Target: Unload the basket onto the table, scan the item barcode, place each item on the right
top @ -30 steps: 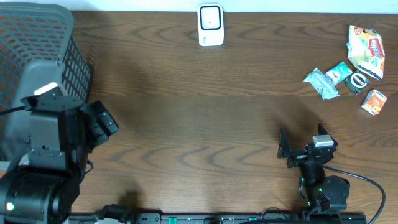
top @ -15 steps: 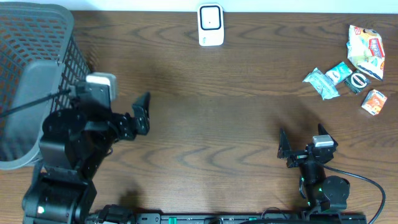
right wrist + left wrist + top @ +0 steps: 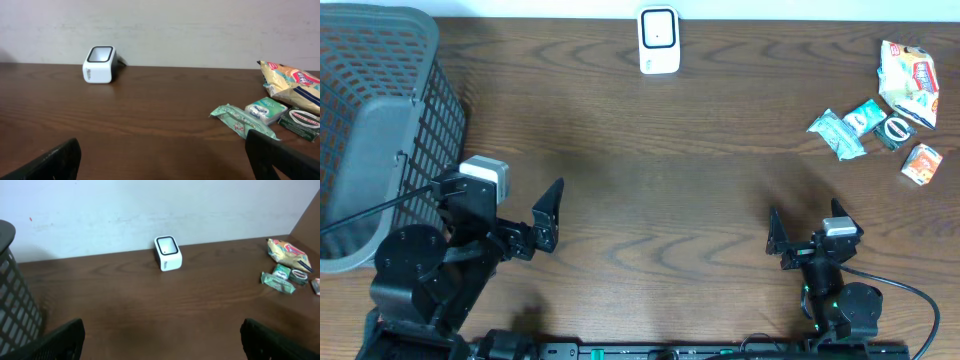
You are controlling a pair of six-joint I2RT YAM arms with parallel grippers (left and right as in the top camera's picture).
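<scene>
A white barcode scanner [image 3: 659, 40] stands at the back edge of the table, also seen in the left wrist view [image 3: 167, 253] and the right wrist view [image 3: 100, 64]. The items lie in a group at the far right: a yellow snack bag [image 3: 908, 80], a green packet [image 3: 837, 133], a teal pack [image 3: 866, 117], a dark pack [image 3: 895, 130] and a small orange box [image 3: 921, 163]. My left gripper [image 3: 502, 200] is open and empty at the front left. My right gripper [image 3: 807, 225] is open and empty at the front right, well short of the items.
A large dark mesh basket [image 3: 380, 120] fills the back left corner, right beside the left arm. A pale wall runs behind the table [image 3: 150, 305]. The snack bag [image 3: 292, 82] and green packet [image 3: 242, 120] lie ahead and to the right of the right gripper.
The left arm has swung away from the basket toward the front of the table, its gripper turning to face the back wall. The right arm has stayed still.
</scene>
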